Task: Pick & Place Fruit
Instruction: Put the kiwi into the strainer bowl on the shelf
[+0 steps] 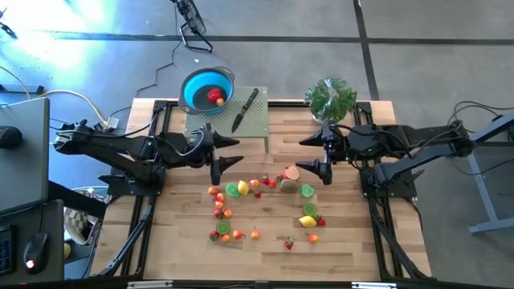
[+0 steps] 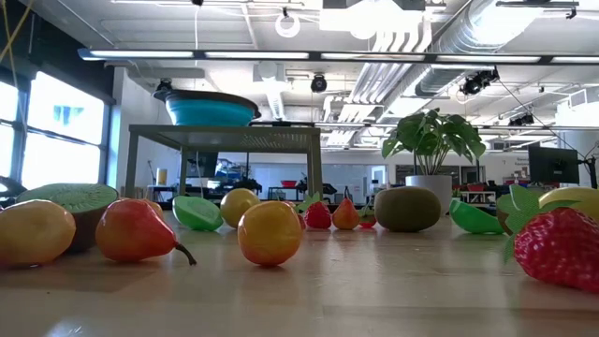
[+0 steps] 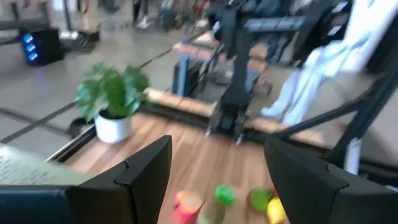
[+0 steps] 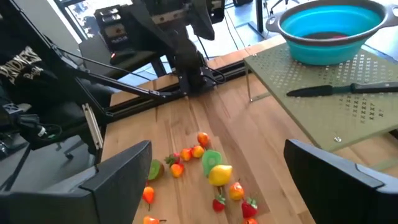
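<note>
Several small toy fruit pieces (image 1: 265, 205), red, orange, yellow and green, lie scattered on the wooden table (image 1: 185, 249) between my two arms. They fill the low view's foreground (image 2: 270, 232). A blue bowl (image 1: 207, 88) on a green perforated stand (image 1: 261, 124) holds red and orange fruit (image 1: 215, 96). My left gripper (image 1: 239, 152) hovers open above the table, left of the fruit. My right gripper (image 1: 300, 155) hovers open facing it from the right. Neither has anything between its fingers. The fruit shows below both grippers (image 3: 217, 149) (image 4: 217, 149).
A black-handled knife (image 1: 245, 108) lies on the stand beside the bowl. A leafy potted plant (image 1: 329, 100) stands at the table's far right. Black arm frames run along the table's left and right sides. The near half of the table beyond the fruit is bare wood.
</note>
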You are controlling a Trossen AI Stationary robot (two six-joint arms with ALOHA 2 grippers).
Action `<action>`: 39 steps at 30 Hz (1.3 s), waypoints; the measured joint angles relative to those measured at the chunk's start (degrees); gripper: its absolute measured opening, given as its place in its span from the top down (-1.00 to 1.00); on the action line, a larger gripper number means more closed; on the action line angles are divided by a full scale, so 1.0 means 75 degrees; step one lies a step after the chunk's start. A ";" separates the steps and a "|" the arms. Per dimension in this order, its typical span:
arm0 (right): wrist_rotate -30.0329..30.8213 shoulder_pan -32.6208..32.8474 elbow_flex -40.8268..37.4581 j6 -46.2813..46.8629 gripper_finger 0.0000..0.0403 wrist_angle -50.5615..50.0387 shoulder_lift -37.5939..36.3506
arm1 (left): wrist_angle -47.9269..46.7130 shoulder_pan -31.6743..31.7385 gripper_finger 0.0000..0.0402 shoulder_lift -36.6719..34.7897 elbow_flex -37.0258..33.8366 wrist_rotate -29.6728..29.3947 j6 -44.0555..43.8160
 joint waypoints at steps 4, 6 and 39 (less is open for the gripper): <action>-0.0021 -0.0018 -0.0006 0.0182 -0.78 -0.0001 0.0146 | 0.0312 -0.0072 -0.24 -0.0143 -0.0387 0.0137 -0.0003; -0.0021 -0.0058 -0.0006 0.0223 -0.78 0.0058 0.0229 | 0.0247 -0.0242 -0.24 -0.0381 -0.0592 0.0134 0.0074; -0.0265 -0.0052 -0.0006 -0.0261 -0.66 -0.2200 0.2563 | -0.0910 -0.0784 -0.24 -0.2585 -0.1252 -0.0477 0.0505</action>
